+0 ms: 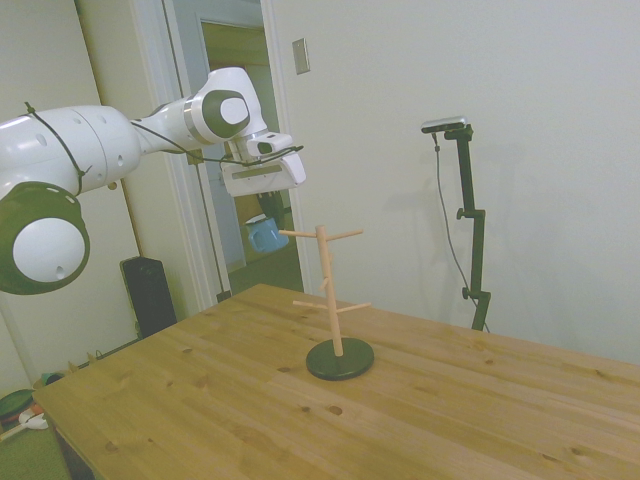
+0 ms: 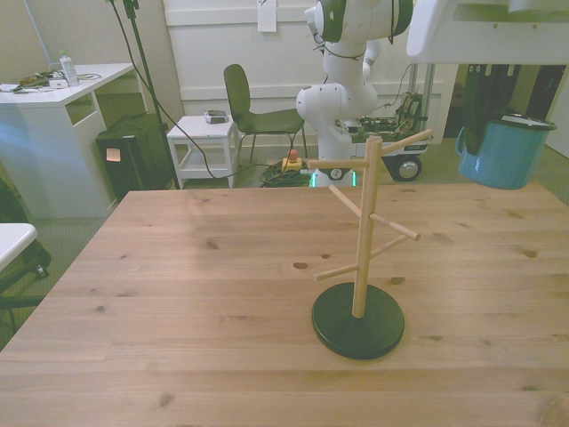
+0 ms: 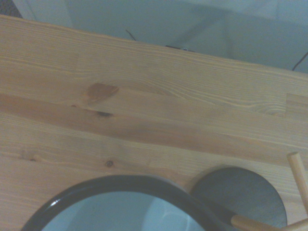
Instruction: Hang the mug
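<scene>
Side view: my gripper (image 1: 265, 212) hangs high above the table (image 1: 200, 400), fingers pointing down, and the mug (image 1: 267, 235) sits right under the white hand, clamped between the fingers and held well clear of the wood. The peg stand (image 1: 336, 300) is just beside the pincer, on the side away from the arm; its topmost pegs are about level with the mug, and its dark round base (image 1: 340, 360) is on the table far below the pincer. I see a gap between mug and nearest peg; no contact. Front view: the gripper (image 2: 487, 93) is near the top edge, its dark fingers dropping from the white hand onto the mug (image 2: 503, 153), one inside the rim, so I log it as clenched on the mug. The mug hangs upright, light blue with a dark rim, with a small loop handle on the side toward the stand. The peg stand (image 2: 363, 233) is just beside the pincer, its upper peg tip pointing at the mug but not touching. Wrist view: directly below the pincer I see the mug's (image 3: 125, 207) dark rim and pale inside, blurred, then the table planks (image 3: 144, 106) further down, with the stand's base (image 3: 240, 195) and peg ends (image 3: 298, 175) off to one side.
</scene>
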`<control>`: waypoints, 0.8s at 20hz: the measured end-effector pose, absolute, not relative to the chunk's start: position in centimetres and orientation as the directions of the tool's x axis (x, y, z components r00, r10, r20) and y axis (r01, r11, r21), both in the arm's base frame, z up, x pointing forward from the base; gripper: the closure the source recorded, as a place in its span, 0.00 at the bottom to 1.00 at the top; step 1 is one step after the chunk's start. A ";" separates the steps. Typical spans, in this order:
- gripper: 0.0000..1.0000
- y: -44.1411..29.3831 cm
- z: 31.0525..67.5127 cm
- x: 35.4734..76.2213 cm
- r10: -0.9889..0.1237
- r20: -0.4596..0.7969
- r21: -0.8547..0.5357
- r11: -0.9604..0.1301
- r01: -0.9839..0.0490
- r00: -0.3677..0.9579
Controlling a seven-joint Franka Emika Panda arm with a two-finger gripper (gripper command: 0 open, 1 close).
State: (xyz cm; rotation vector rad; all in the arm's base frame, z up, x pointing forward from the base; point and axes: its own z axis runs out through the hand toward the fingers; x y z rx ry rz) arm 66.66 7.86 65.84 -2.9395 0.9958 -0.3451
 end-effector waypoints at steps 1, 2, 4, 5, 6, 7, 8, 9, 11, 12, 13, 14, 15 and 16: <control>1.00 7.6 66.1 66.8 -0.602 0.202 -0.090 -0.797 -0.597 0.773; 1.00 7.4 66.3 66.8 -0.602 0.202 -0.091 -0.797 -0.597 0.773; 1.00 7.1 66.6 66.9 -0.604 0.203 -0.093 -0.796 -0.599 0.771; 1.00 6.8 66.8 67.0 -0.605 0.203 -0.093 -0.794 -0.600 0.770; 1.00 6.6 67.0 67.0 -0.607 0.205 -0.095 -0.793 -0.601 0.768; 1.00 6.4 67.2 67.0 -0.607 0.206 -0.096 -0.793 -0.602 0.767; 1.00 6.1 67.3 67.0 -0.607 0.206 -0.096 -0.793 -0.602 0.767; 1.00 5.8 67.5 66.9 -0.607 0.207 -0.095 -0.793 -0.602 0.767; 1.00 5.3 67.6 66.9 -0.608 0.208 -0.095 -0.792 -0.602 0.766; 1.00 5.2 67.6 66.9 -0.608 0.208 -0.095 -0.792 -0.603 0.766; 1.00 5.0 67.6 66.9 -0.609 0.209 -0.094 -0.791 -0.604 0.765; 1.00 4.7 67.6 66.9 -0.610 0.209 -0.094 -0.790 -0.605 0.764; 1.00 4.4 67.7 66.9 -0.610 0.210 -0.093 -0.790 -0.606 0.764; 1.00 4.0 67.8 66.9 -0.612 0.211 -0.094 -0.789 -0.608 0.762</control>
